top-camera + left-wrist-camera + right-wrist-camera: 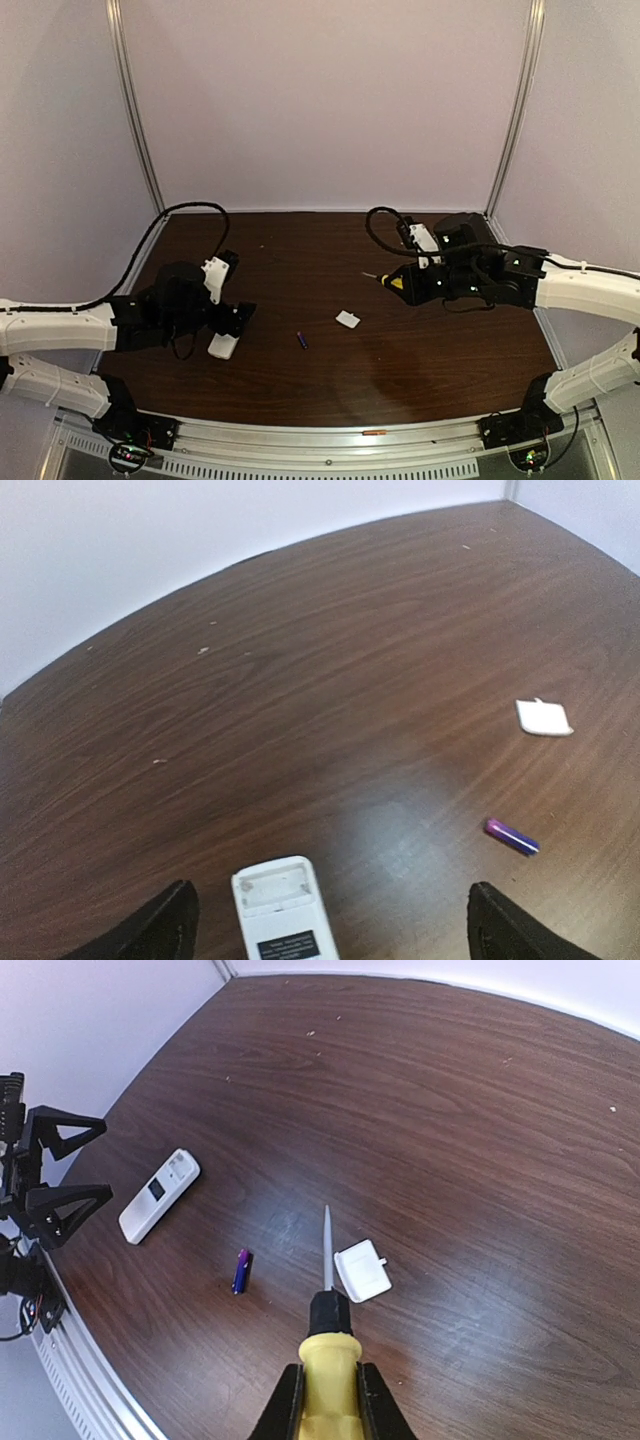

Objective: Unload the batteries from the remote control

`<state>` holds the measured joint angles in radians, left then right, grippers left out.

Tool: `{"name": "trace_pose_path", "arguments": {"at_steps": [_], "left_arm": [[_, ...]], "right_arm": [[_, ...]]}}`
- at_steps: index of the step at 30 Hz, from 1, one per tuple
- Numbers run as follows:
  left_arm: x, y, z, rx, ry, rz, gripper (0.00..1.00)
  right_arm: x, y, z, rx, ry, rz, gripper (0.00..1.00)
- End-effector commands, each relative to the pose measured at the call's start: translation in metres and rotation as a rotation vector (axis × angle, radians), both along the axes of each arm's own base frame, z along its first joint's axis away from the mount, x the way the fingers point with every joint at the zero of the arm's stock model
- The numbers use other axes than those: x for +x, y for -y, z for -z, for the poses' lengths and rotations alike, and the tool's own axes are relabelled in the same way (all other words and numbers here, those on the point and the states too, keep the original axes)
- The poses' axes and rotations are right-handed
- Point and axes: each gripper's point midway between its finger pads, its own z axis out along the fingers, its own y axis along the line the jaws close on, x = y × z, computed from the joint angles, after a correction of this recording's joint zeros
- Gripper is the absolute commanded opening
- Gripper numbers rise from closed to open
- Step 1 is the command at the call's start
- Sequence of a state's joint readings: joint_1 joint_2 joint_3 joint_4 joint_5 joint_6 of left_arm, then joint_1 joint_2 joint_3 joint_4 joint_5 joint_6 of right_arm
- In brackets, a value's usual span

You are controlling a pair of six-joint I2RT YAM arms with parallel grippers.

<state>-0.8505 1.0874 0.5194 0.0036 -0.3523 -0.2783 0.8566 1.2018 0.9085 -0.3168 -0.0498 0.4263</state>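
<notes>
The white remote control [223, 346] lies on the table at the left, back side up, its battery bay [272, 885] uncovered and looking empty. It also shows in the right wrist view [158, 1195]. One blue-purple battery [302, 340] lies loose on the table to its right [512, 835] [241, 1270]; no other battery is in view. My left gripper [240, 305] is open wide and empty, above the remote's far end. My right gripper [415, 283] is shut on the yellow-handled screwdriver [330, 1360], held above the table with the tip pointing left.
The small white square lid piece [348, 319] lies on the table between the battery and the screwdriver tip [362, 1271] [544, 718]. Pale walls enclose the table at the back and sides. A metal rail [330, 435] runs along the near edge.
</notes>
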Motion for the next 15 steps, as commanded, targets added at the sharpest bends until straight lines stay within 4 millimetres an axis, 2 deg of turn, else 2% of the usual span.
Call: {"name": "trace_pose_path", "arguments": {"at_steps": [1, 6, 10, 15], "left_arm": [[-0.023, 0.050, -0.015, 0.039, 0.045, 0.267, 0.94], [-0.053, 0.093, -0.028, 0.116, 0.126, 0.465, 0.89], [-0.066, 0.116, -0.034, 0.165, 0.164, 0.572, 0.87], [-0.080, 0.137, -0.031, 0.192, 0.144, 0.708, 0.80]], "right_arm": [[-0.017, -0.019, 0.013, -0.003, -0.089, -0.145, 0.00], [-0.029, -0.035, 0.030, 0.021, -0.172, -0.231, 0.00], [-0.039, -0.042, 0.041, 0.020, -0.232, -0.281, 0.00], [-0.058, -0.058, 0.041, 0.069, -0.293, -0.383, 0.00]]}}
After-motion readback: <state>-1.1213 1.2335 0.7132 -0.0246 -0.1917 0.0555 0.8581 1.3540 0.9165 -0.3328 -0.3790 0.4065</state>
